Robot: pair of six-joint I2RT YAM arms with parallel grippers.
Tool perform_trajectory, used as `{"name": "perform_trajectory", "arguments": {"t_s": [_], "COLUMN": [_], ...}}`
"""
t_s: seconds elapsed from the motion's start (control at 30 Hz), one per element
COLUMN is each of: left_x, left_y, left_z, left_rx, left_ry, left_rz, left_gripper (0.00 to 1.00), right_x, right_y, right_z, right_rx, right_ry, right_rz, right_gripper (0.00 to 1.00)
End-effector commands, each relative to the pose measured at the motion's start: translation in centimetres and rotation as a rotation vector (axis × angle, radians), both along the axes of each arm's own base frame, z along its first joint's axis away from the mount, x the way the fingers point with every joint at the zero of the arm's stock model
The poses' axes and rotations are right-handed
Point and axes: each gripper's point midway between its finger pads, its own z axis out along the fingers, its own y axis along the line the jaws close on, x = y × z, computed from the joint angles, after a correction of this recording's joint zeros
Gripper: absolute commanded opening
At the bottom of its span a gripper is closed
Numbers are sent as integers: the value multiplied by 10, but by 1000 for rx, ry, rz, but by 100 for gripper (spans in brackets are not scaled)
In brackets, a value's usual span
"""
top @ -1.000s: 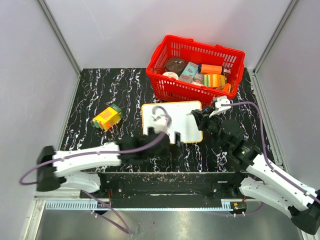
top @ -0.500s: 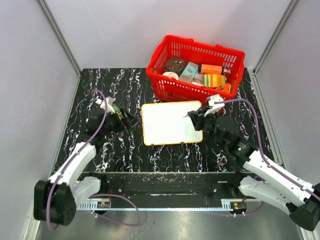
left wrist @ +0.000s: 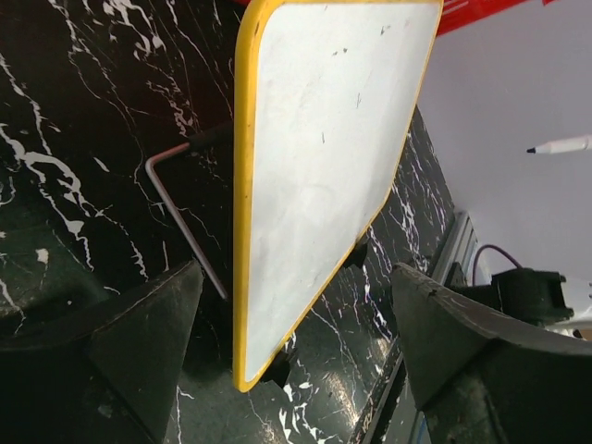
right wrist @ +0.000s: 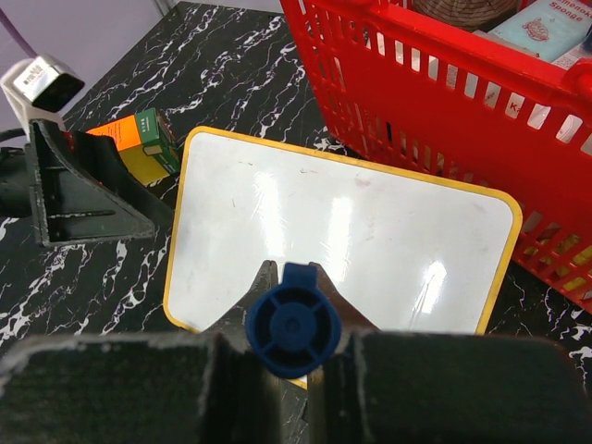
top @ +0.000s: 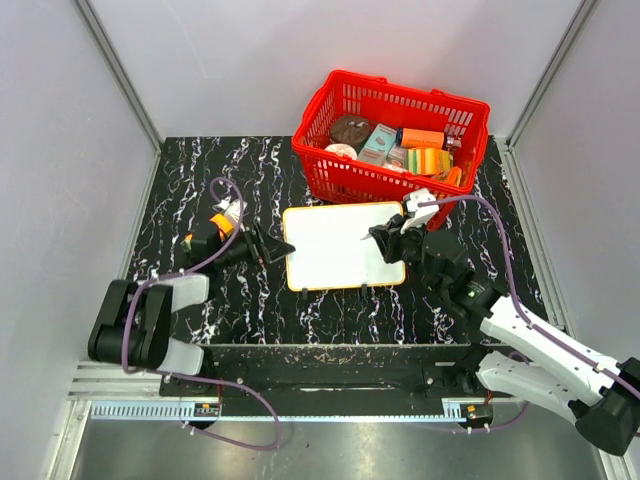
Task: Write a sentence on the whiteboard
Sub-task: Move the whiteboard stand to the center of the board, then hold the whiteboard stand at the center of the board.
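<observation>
The whiteboard (top: 340, 250) stands propped at a slant on the black marble table in front of the red basket. Its white face is blank, with no blue lettering in any view. My left gripper (top: 282, 249) is open and low at the board's left edge. In the left wrist view the board's (left wrist: 324, 157) near corner sits between my spread fingers (left wrist: 139, 361). My right gripper (top: 387, 243) hovers over the board's right part, shut on a blue marker (right wrist: 293, 331). The marker's tip (top: 364, 237) points left over the board (right wrist: 351, 231).
The red basket (top: 330, 165), full of packets, stands just behind the board and close to my right gripper (right wrist: 435, 102). An orange-and-green box (right wrist: 141, 148) lies left of the board, behind my left gripper. A bent wire (left wrist: 176, 208) lies under the board's edge.
My left arm has swung from in front of the board out to the left, and its open gripper now points at the board's left edge. My right gripper has crept left over the board.
</observation>
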Motion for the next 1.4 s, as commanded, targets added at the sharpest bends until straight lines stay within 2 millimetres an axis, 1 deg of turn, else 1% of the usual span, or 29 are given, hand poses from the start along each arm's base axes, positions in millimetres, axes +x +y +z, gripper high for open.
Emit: {"name": "perform_trajectory", "arguments": {"t_s": [0.0, 0.07, 0.1, 0.17, 0.2, 0.23, 0.27, 0.3, 0.37, 0.4, 0.47, 0.5, 0.6, 0.77, 0.93, 1.03, 1.07, 1.13, 1.17, 1.23, 1.27, 1.3, 1.33, 1.37], "left_x": [4, 6, 6, 9, 9, 13, 13, 14, 16, 17, 20, 20, 24, 29, 30, 30, 29, 29, 29, 27, 26, 25, 25, 25], "left_y": [-11, -12, -14, -16, -17, -19, -19, -20, -21, -21, -23, -23, -26, -34, -39, -40, -40, -39, -39, -39, -38, -38, -36, -36], "left_z": [18, 16, 12, 18, 15, 18, 17, 13, 16, 12, 13, 9, 5, 7, 9, 8, 7, 4, 4, 5, 8, 5, 3, 7], "left_rx": [-49, -42, -46, -69, -78, -83, -87, -89, -108, -110, -117, -116, -116, -123, -134, -131, -128, -119, -117, -113, -108, -100, -78, -62], "left_ry": [-168, -180, -166, -175, -163, -173, -165, -150, -161, -153, -156, -142, -131, -142, -148, -148, -146, -135, -138, -135, -146, -120, -134, -154], "left_rz": [-113, -133, -145, -160, -168, -172, -179, -189, -185, -179, -189, -193, -205, -244, -272, -282, -284, -281, -279, -282, -284, -280, -277, -272], "left_gripper": [86, 86, 84, 79, 77, 75, 64, 60, 55, 53, 49, 49, 51, 54, 54, 40, 30, 19, 12, 7, 5, 2, 0, 0], "right_x": [0, 0, -1, -1, -1, -1, 0, 0, 0, 1, 0, 1, 1, 0, 0, 0, 0, 0, 0, -1, -1, -2, -2, -2], "right_y": [6, 6, 6, 6, 7, 7, 6, 7, 8, 8, 10, 10, 12, 12, 13, 14, 14, 15, 15, 15, 15, 16, 16, 18], "right_z": [38, 38, 38, 38, 38, 38, 38, 36, 37, 36, 36, 35, 34, 35, 35, 35, 35, 35, 35, 35, 36, 34, 35, 34], "right_rx": [75, 70, 71, 71, 70, 70, 69, 66, 70, 68, 75, 74, 76, 83, 84, 86, 85, 86, 89, 89, 92, 92, 97, 96], "right_ry": [-69, -72, -75, -77, -77, -77, -79, -76, -75, -75, -76, -75, -71, -72, -73, -72, -73, -72, -72, -77, -79, -79, -79, -78], "right_rz": [22, 23, 24, 26, 28, 28, 26, 26, 29, 29, 36, 35, 42, 43, 46, 49, 52, 52, 54, 56, 62, 65, 68, 72], "right_gripper": [0, 0, 0, 0, 0, 0, 0, 0, 0, 0, 0, 0, 0, 0, 0, 0, 0, 0, 0, 0, 0, 0, 0, 0]}}
